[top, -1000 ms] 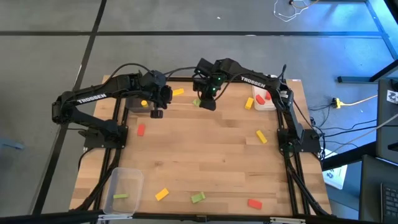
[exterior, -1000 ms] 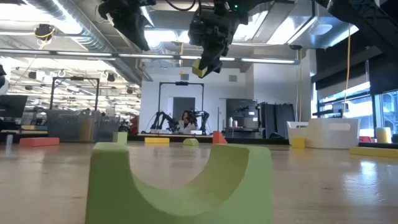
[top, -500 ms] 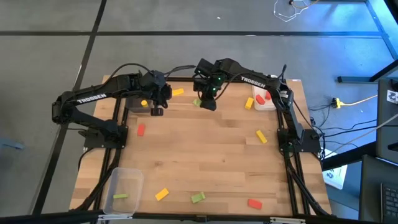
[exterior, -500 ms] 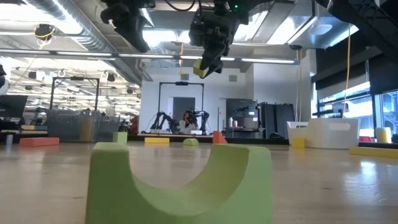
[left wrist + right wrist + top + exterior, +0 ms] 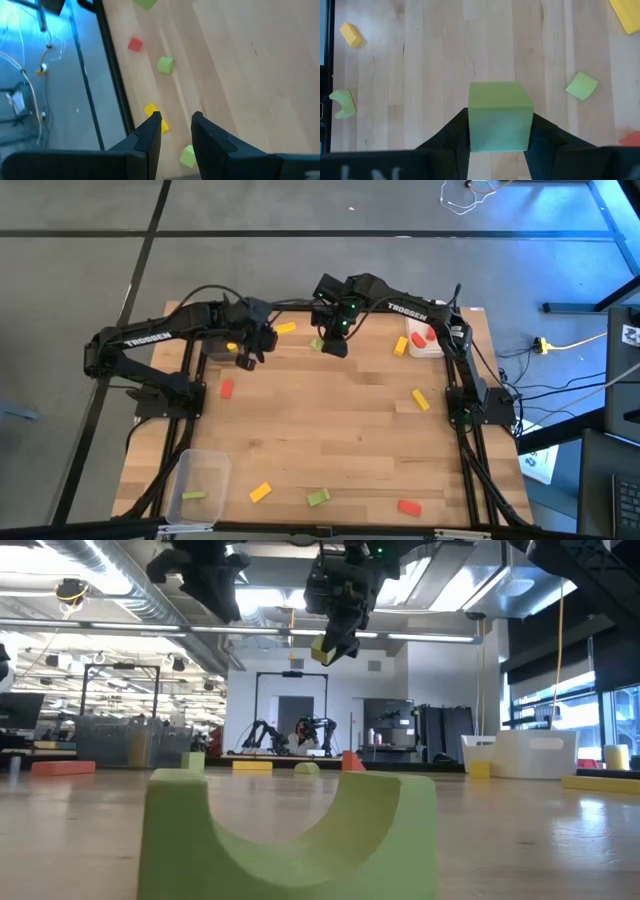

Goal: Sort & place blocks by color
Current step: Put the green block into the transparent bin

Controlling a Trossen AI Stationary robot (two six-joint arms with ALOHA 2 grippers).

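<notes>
Right hand (image 5: 498,131) grips a green block (image 5: 498,116) above the surface (image 5: 330,430) at twelve o'clock; left hand (image 5: 175,131), narrowly parted and empty, hovers toward eleven.

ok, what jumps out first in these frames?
The right gripper, raised over the table's far edge, shut on a light green cube block. Beside it the left gripper hangs empty, nearly shut. Red, yellow and green blocks lie scattered across the wooden table.
</notes>
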